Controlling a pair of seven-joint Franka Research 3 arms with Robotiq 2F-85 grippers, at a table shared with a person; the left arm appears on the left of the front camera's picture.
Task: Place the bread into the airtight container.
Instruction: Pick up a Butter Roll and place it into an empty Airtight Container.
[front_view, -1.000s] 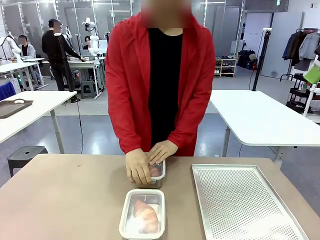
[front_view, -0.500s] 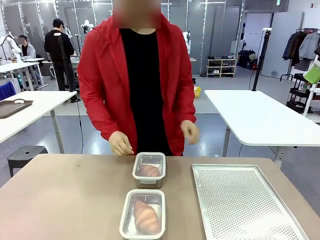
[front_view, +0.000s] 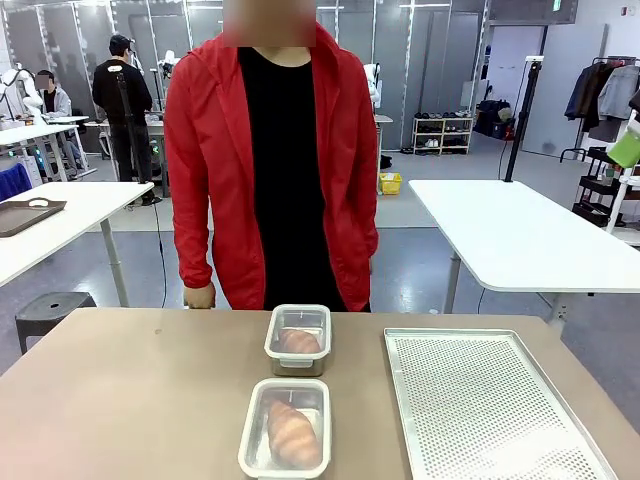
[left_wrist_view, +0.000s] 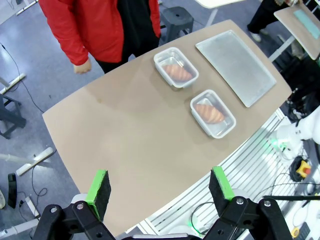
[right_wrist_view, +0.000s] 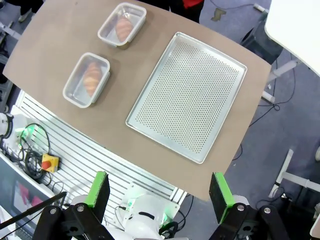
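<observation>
2 lidded containers (front_view: 298, 339) (front_view: 286, 428) each held bread (front_view: 293, 434). The left gripper (left_wrist_view: 159, 184) and right gripper (right_wrist_view: 158, 190) gaped wide, empty, high above the table (front_view: 120, 400).

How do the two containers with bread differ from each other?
The far container sits by the person's edge; the near container sits toward the robot's side. In the front view the far one appears deeper and narrower, the near one shallower and longer. Both are clear, lidded, and hold one bread piece.

Golden-brown bread (front_view: 292, 434) lies in a clear, white-rimmed airtight container (front_view: 250, 452) on the tan counter (front_view: 130, 400); the silver tray (front_view: 480, 400) is dotted with perforations; the person's jacket (front_view: 205, 170) is red.
</observation>
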